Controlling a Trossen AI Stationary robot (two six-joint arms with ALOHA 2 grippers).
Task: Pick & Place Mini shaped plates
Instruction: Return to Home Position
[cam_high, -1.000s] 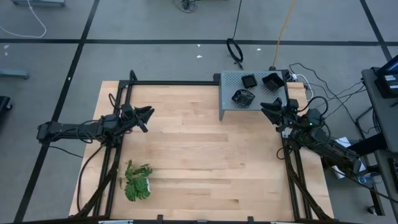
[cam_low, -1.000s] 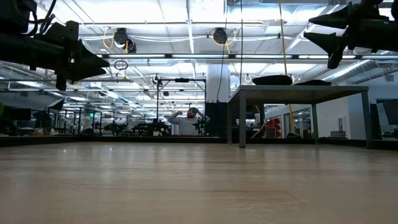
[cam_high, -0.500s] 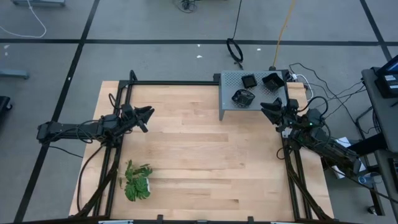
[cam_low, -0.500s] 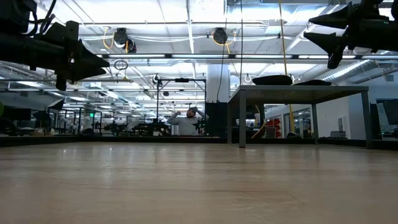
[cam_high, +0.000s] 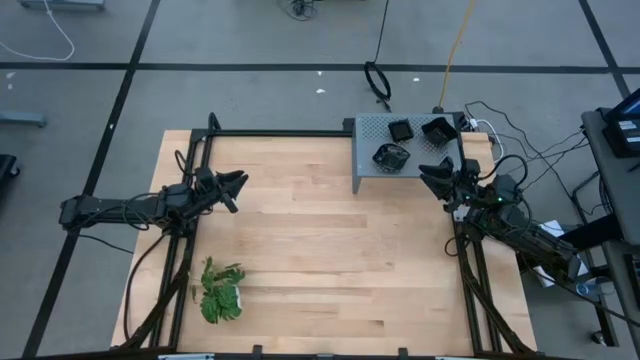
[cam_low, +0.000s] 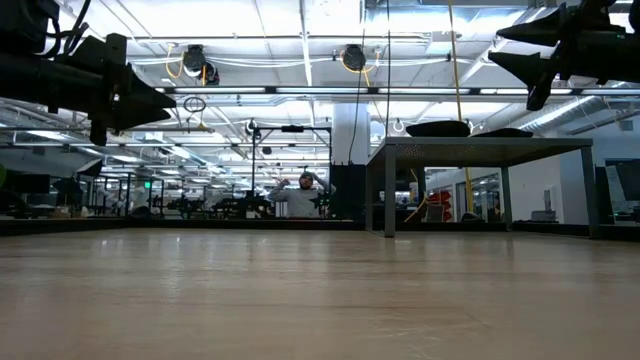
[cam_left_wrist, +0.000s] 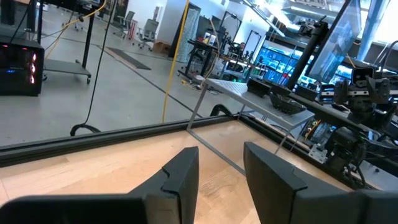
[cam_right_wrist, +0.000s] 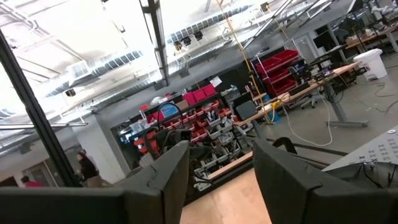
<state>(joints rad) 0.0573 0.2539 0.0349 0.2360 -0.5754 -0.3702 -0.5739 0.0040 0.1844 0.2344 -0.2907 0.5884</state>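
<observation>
Plates (cam_high: 400, 130) — black, three piles — on perforated grey shelf (cam_high: 368, 165); left and right jaws parted, empty.

table (cam_high: 320, 240): pale wood, smooth; shelf (cam_high: 368, 137): perforated grey metal; mini shaped plates (cam_high: 401, 130): matt black

A robotics lab: red storage bins (cam_right_wrist: 273, 65), ceiling strip lights (cam_low: 300, 90).

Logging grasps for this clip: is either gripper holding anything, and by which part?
Nothing is held: the left gripper and the right gripper are both open and empty.
</observation>
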